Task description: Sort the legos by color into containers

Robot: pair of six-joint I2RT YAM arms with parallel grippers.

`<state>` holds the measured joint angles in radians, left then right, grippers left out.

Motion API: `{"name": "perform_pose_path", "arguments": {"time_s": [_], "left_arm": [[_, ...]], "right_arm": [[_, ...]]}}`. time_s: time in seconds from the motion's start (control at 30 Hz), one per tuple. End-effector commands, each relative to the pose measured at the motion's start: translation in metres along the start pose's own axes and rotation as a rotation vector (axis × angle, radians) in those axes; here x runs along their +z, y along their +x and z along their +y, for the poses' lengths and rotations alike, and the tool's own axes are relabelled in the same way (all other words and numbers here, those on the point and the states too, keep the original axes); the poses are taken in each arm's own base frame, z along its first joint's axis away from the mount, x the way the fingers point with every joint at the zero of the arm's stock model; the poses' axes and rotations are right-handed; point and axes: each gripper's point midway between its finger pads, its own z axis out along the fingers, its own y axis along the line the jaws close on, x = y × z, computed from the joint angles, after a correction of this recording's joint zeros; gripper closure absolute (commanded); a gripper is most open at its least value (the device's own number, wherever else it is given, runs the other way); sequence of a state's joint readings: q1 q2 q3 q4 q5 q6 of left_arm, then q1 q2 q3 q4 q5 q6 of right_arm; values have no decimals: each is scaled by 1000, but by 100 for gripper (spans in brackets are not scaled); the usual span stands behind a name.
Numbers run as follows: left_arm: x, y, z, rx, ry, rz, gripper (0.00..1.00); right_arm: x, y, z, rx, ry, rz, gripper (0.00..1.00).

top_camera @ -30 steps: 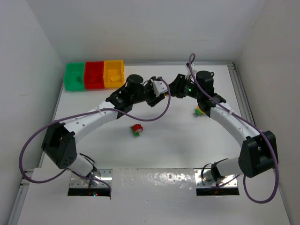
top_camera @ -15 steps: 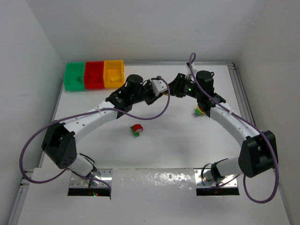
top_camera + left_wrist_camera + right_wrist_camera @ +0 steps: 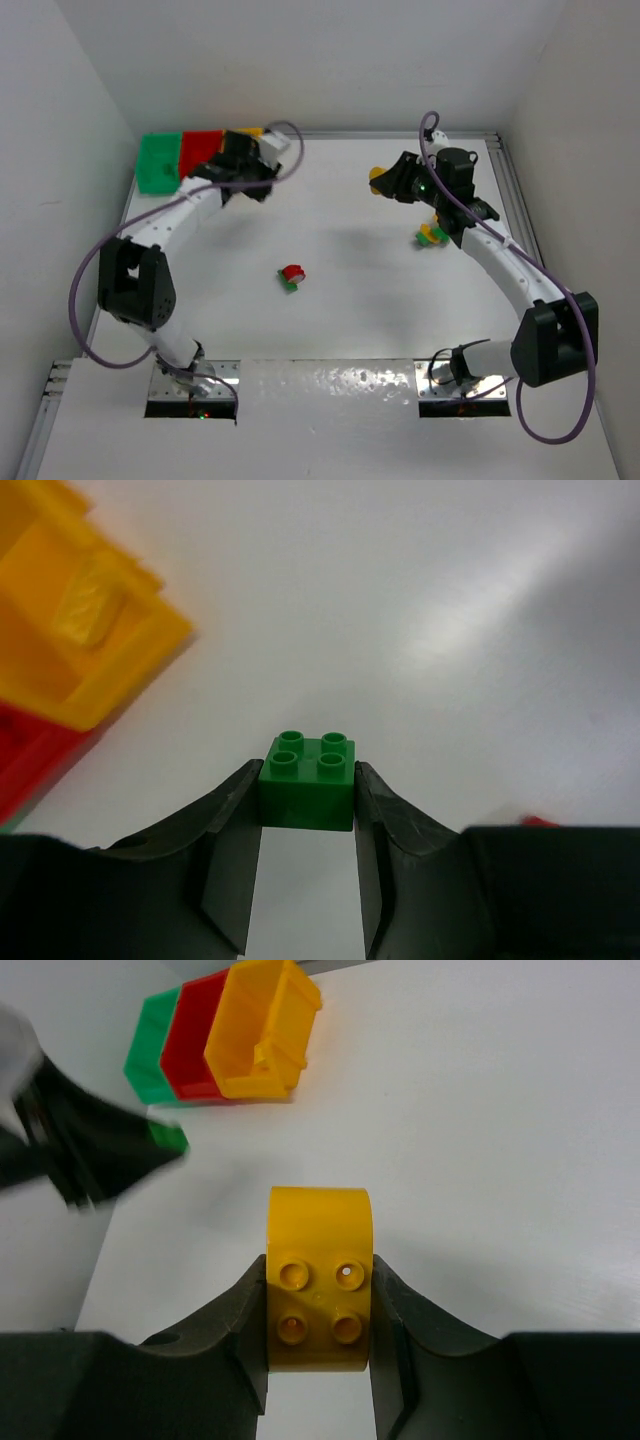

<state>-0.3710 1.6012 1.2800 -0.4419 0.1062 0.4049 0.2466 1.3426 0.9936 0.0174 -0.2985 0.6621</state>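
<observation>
A green brick sat pinched between the narrowed jaws of my left claw, just beside the yellow bin in the table's far-left corner, while my right claw clamped a yellow brick well apart, two small brick clusters lying loose nearer me.

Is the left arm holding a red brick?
No, the brick clamped between the left arm's jaws is green, with four studs on top.

Likely a robotics lab: white walls box in a white table.
</observation>
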Motion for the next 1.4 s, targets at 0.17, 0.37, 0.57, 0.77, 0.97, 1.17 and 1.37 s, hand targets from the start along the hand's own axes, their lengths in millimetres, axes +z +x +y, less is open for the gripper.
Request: {"name": "perform_pose_path", "arguments": {"time_s": [0.17,0.37,0.57,0.77,0.97,1.17,1.37], "left_arm": [[-63,35,281,-675,-439,-9,100],[-68,49,361,-694,-544,-111,100],[-36,71,396,-726,-527,-166,100],[-6,73,410,-714,-500,-240,97],[10,70,410,-660,-451,-296,86],[27,93,416,-651,-494,-269,74],[38,102,411,-674,-476,-240,53]], "right_arm": [[-1,-13,17,-66,-68,-30,100],[7,-15,23,-77,-73,4,100],[17,-16,40,-114,-62,43,100],[27,-13,55,-119,-29,56,100],[23,-17,63,-132,23,49,100],[8,-16,55,-143,68,33,100],[2,-15,58,-163,67,47,100]]}}
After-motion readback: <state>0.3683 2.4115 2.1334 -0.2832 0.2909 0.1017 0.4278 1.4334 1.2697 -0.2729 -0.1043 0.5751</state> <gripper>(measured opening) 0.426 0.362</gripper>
